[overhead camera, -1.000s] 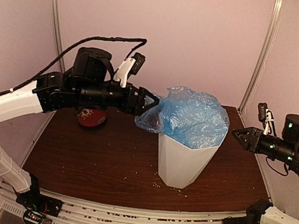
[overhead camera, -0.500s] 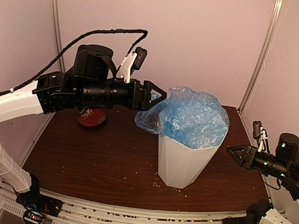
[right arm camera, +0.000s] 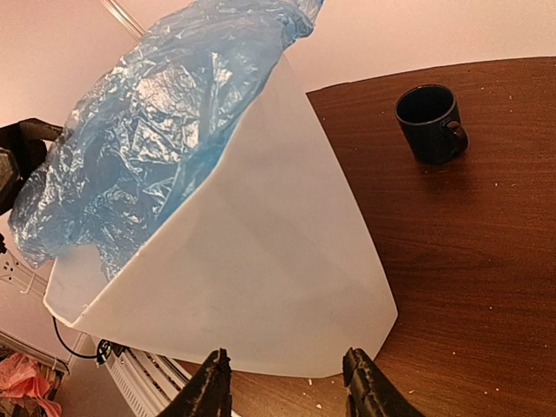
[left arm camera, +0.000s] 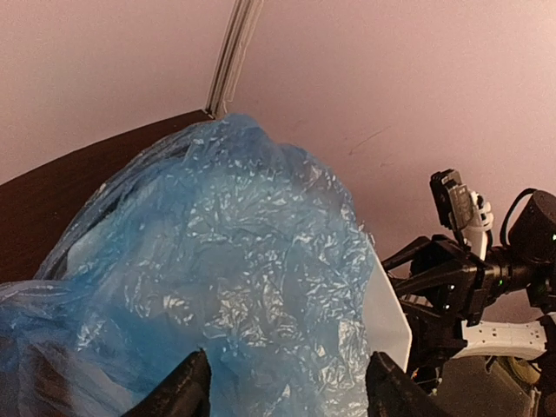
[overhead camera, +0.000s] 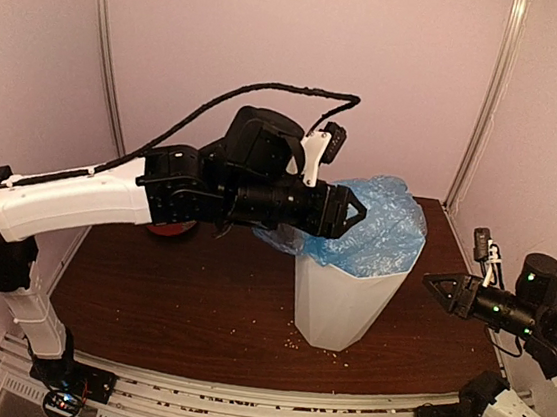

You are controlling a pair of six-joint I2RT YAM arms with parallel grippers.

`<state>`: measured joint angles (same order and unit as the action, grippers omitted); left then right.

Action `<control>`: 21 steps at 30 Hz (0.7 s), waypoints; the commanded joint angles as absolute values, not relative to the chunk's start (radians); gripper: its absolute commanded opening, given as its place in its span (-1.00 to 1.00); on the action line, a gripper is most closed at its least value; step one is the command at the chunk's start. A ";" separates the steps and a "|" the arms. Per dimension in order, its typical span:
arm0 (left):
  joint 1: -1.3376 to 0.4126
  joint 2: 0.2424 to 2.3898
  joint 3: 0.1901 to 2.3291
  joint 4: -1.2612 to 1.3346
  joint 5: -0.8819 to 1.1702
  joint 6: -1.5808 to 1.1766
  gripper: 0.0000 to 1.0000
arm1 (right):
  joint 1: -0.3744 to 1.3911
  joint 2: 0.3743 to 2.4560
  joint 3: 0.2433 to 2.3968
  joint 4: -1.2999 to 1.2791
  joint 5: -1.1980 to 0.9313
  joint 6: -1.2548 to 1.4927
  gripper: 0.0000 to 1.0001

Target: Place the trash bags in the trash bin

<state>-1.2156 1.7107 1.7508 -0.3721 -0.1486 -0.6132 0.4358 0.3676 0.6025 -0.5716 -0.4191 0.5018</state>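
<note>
- Trash bin: white, faceted, upright on the dark wood table, right of centre.
- Trash bag: light blue film bunched in the bin's mouth. It mounds above the rim, and a fold hangs over the rim's left side in the top view.
- Left gripper: reaches in level over the left rim of the bin. In its wrist view the fingers are spread wide with crinkled bag film bulging between them. Whether the tips press on the film can't be told.
- Right gripper: hangs off the bin's right side, apart from it. Jaws are parted and hold nothing, and they face the bin's white wall.
- Dark blue mug: stands on the table beyond the bin in the right wrist view, well clear of it.
- Dark red dish: mostly hidden behind the left arm.
- Crumbs are scattered near the bin's base.
</note>
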 commanded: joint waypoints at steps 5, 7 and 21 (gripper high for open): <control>-1.309 1.590 1.781 -0.328 -0.318 -0.449 0.20 | 0.431 0.364 0.612 -0.551 -0.442 0.489 -0.08; -1.315 1.542 1.727 -0.307 -0.384 -0.473 0.22 | 0.431 0.370 0.610 -0.549 -0.442 0.489 -0.08; -1.279 1.624 1.763 -0.500 -0.467 -0.638 0.49 | 0.431 0.380 0.609 -0.548 -0.435 0.492 -0.08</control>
